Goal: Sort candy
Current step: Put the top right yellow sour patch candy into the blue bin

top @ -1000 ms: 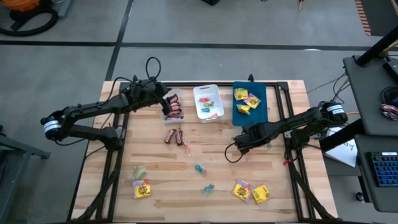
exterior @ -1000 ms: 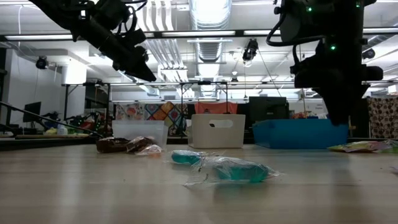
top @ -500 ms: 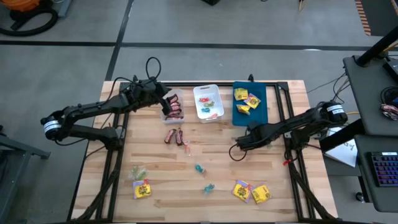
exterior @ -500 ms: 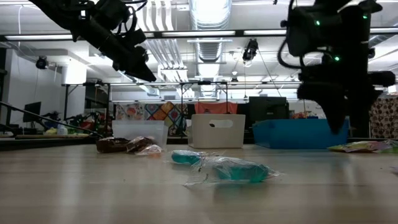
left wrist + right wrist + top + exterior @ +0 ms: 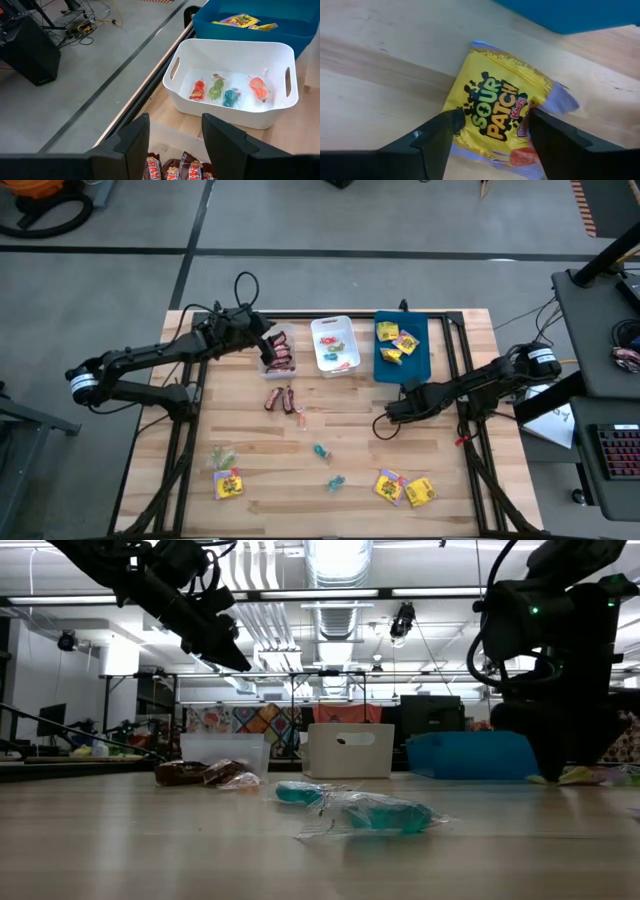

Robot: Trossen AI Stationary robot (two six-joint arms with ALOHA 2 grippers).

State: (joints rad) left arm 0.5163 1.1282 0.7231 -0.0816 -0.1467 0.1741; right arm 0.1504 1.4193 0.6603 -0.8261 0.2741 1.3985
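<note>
Right gripper [image 5: 492,131] low over the table [image 5: 340,430], just in front of the blue tray [image 5: 420,362]; fingers apart, straddling a yellow packet [image 5: 497,120] lying flat on the wood; not clamped yet.
We judge the packet light, soft, crinkly, slick film; likely to slide or buckle under a shallow pinch; best to take it across the middle, fingers pressed to the wood, not by the sealed edge.
Left gripper [image 5: 175,137] hangs over the clear tray [image 5: 262,358] w/ the dark bars [image 5: 175,170]; fingers apart, nothing between them.
Other candy: more yellow packets in the blue tray and at the near edge [image 5: 403,488]; small coloured pieces in the white tray [image 5: 230,52]; two teal pieces [image 5: 321,451] mid-table; two bars [image 5: 279,399] loose.
</note>
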